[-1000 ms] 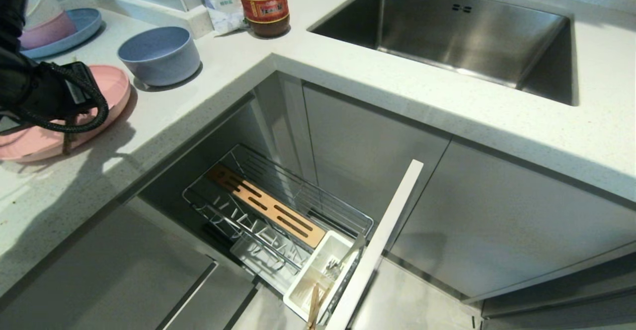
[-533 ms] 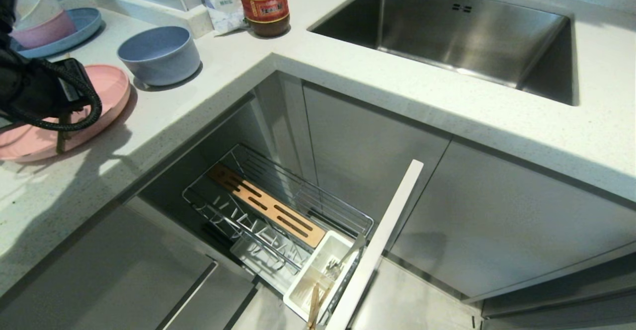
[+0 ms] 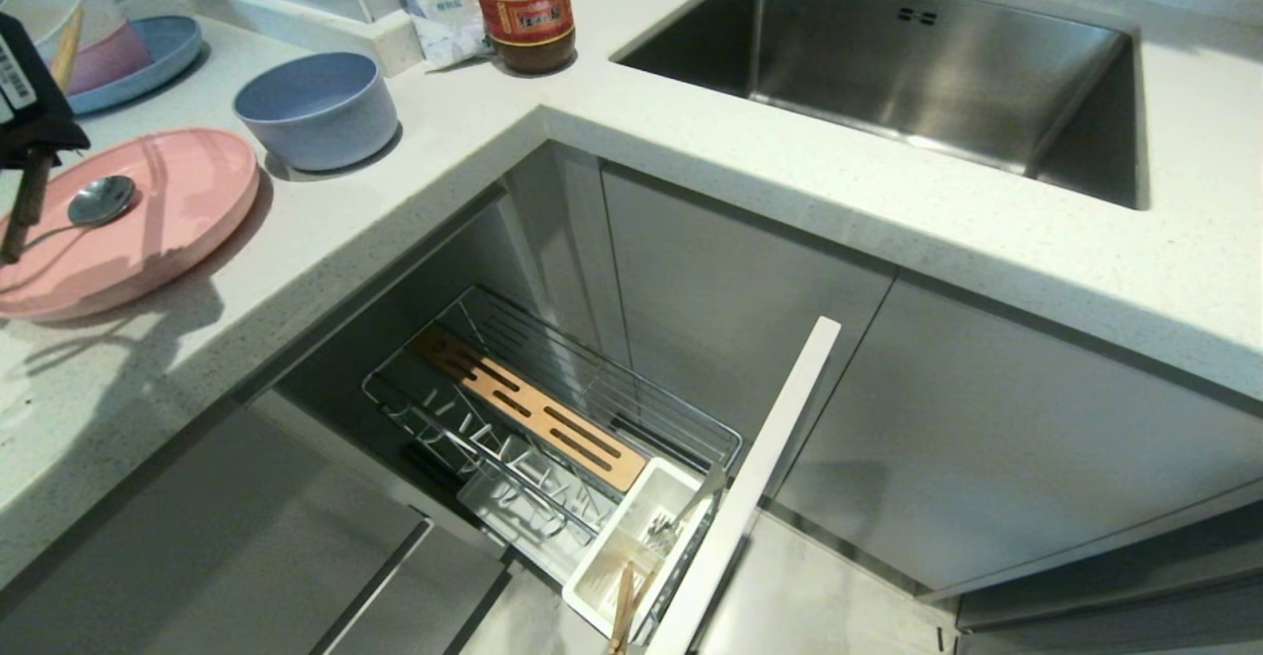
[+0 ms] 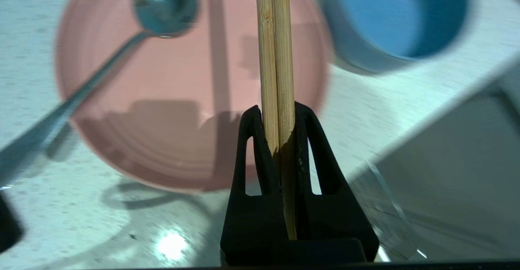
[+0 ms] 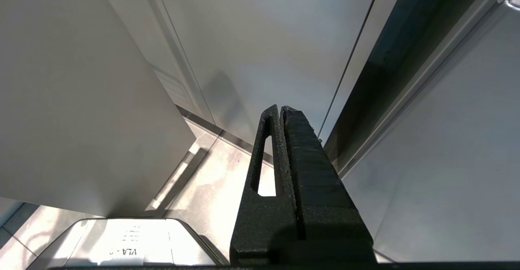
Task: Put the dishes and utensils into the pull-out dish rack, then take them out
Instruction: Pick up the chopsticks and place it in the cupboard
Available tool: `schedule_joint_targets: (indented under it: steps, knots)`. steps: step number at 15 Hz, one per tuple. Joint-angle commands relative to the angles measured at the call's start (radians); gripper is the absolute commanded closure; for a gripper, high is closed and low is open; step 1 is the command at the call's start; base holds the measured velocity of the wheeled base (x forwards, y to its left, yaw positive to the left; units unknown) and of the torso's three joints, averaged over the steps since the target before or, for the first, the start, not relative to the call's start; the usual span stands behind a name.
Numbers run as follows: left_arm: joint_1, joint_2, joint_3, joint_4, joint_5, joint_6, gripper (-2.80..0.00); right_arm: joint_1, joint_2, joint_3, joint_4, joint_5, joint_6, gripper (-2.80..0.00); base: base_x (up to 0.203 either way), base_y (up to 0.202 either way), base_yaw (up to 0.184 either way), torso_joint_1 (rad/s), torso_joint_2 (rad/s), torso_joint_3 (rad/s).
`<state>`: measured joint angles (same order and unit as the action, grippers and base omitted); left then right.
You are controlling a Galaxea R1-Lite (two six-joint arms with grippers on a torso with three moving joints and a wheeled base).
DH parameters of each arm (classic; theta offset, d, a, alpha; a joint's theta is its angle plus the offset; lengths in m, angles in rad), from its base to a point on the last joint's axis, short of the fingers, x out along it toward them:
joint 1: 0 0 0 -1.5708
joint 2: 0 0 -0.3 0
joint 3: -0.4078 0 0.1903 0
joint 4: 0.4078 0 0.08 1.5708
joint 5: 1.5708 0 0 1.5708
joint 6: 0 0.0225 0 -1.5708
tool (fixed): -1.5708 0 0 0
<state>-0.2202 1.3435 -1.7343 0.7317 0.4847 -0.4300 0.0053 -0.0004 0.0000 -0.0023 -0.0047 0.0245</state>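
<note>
Left hand (image 4: 278, 113) grips chopsticks (image 4: 276, 50) above pink plate (image 4: 170, 111).

We note an L-shaped speckled white countertop (image 3: 691, 142), steel sink (image 3: 888, 73) far right, grey flat-front cabinets (image 3: 987, 438) below, pale glossy floor tiles (image 3: 819, 606) near, bright light on the counter's left.

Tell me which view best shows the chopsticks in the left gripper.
The left wrist view: the chopsticks run straight up between the shut left gripper. The head view catches them at its left edge; the right wrist view shows none.
</note>
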Motion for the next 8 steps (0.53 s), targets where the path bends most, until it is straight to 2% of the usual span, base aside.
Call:
schedule_joint_targets:
  steps: [1,2,4,8]
  knots:
    - [-0.042,-0.068,-0.004,0.005,-0.048,-0.005,0.0,0.001,-0.004,0.002,-0.001,0.0,0.0,0.0,0.0,0.0,0.0,0.0,0.0,0.0]
    - [-0.064,-0.079,-0.002,0.005,-0.058,-0.012,0.0,0.001,-0.004,0.002,0.0,0.0,0.0,0.0,0.0,0.0,0.0,0.0,0.0,0.0]
    - [-0.135,-0.094,-0.004,0.003,-0.091,-0.068,0.0,0.001,-0.004,0.002,-0.001,0.0,0.0,0.0,0.0,0.0,0.0,0.0,0.0,0.0]
    - [-0.351,-0.128,0.012,0.021,-0.144,-0.116,0.0,0.0,-0.004,0.002,-0.001,0.0,0.0,0.0,0.0,0.0,0.0,0.0,0.0,0.0]
